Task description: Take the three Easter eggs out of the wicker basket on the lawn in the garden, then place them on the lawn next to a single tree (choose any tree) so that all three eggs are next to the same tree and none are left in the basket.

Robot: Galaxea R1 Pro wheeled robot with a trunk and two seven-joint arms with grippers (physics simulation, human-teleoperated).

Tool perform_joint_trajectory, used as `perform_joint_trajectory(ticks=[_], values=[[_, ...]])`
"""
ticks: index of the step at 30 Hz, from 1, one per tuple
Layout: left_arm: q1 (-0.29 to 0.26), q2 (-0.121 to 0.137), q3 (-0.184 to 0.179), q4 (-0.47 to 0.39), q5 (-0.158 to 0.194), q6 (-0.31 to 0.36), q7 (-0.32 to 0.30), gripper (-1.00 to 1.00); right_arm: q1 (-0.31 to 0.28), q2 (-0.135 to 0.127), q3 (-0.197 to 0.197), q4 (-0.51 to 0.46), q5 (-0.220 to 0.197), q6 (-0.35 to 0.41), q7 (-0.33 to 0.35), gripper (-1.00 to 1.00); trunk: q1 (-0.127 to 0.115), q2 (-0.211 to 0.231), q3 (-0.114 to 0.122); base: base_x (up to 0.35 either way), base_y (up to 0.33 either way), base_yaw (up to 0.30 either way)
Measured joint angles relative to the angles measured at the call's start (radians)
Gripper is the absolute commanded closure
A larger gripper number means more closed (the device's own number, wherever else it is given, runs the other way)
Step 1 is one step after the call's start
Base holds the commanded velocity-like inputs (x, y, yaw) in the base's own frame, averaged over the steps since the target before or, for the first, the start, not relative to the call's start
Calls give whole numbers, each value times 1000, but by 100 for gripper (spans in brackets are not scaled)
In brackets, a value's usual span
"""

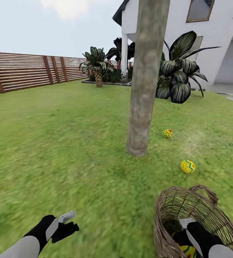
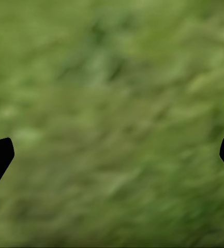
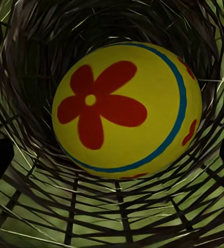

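Flat, even daylight, no hard shadows — the lawn (image 2: 112, 103) smears, perhaps motion blur.

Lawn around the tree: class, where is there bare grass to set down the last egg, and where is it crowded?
Bare lawn lies open left of the tree toward the fence, and in front of the trunk down to the wicker basket. Right of the trunk is busier: two eggs lie there. The basket holds the third egg and the right gripper.
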Motion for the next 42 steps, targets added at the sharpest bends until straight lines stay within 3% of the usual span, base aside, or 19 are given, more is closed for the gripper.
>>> perform_joint_trajectory(ticks=[5,28,42], values=[[0,-1,-1,0,0,0,0,-100,0,0,0,0,0,0,0,-100,2,-1,-19,0,0,0],[0,-6,-1,0,0,0,0,-100,0,0,0,0,1,-1,-2,-100,2,-1,-19,48,-25,0],[0,-8,-1,0,0,0,0,-100,0,-8,-1,-1,0,0,1,-100,9,-4,-74,0,0,0]])
